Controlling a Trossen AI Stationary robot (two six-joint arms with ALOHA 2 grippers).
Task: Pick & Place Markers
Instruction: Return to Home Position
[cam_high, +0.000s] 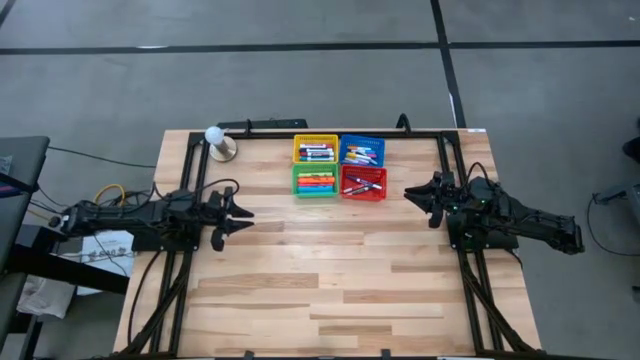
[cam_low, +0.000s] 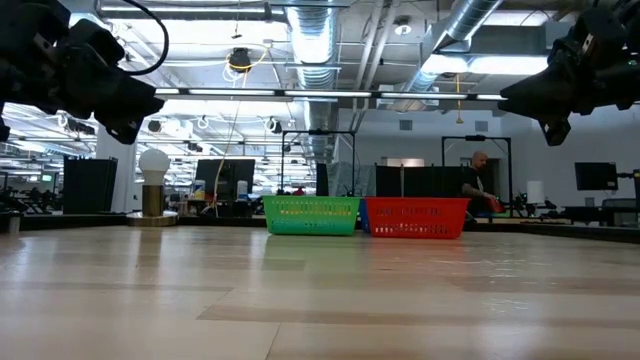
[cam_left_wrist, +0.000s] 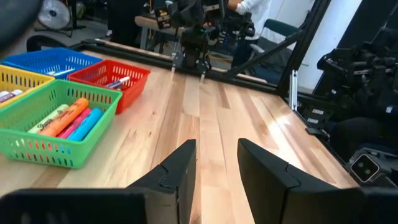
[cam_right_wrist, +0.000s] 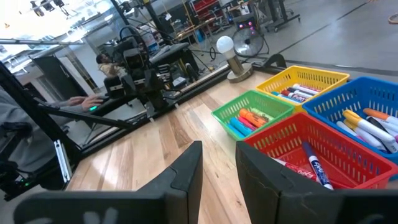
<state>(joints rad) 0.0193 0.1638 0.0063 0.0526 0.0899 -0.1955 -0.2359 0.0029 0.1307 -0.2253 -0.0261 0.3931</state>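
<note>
Four small mesh baskets stand together at the table's far middle: yellow (cam_high: 315, 149), blue (cam_high: 362, 150), green (cam_high: 315, 181) and red (cam_high: 363, 183). The markers lie inside them: orange, pink and blue ones in the green basket (cam_left_wrist: 71, 119), a blue-capped one in the red (cam_right_wrist: 314, 165), white-bodied ones in the yellow (cam_right_wrist: 297, 91) and blue (cam_right_wrist: 367, 127). My left gripper (cam_high: 245, 213) hovers at the table's left, pointing toward the right, open and empty (cam_left_wrist: 216, 146). My right gripper (cam_high: 410, 192) hovers at the right, pointing left, open and empty (cam_right_wrist: 219, 148).
A white bulb on a round base (cam_high: 217, 141) stands at the far left corner. Black frame rails (cam_high: 447, 170) run along the table's left, right and far edges. Bare wood (cam_high: 320, 280) fills the near half. A person (cam_low: 478, 185) sits in the room behind the table.
</note>
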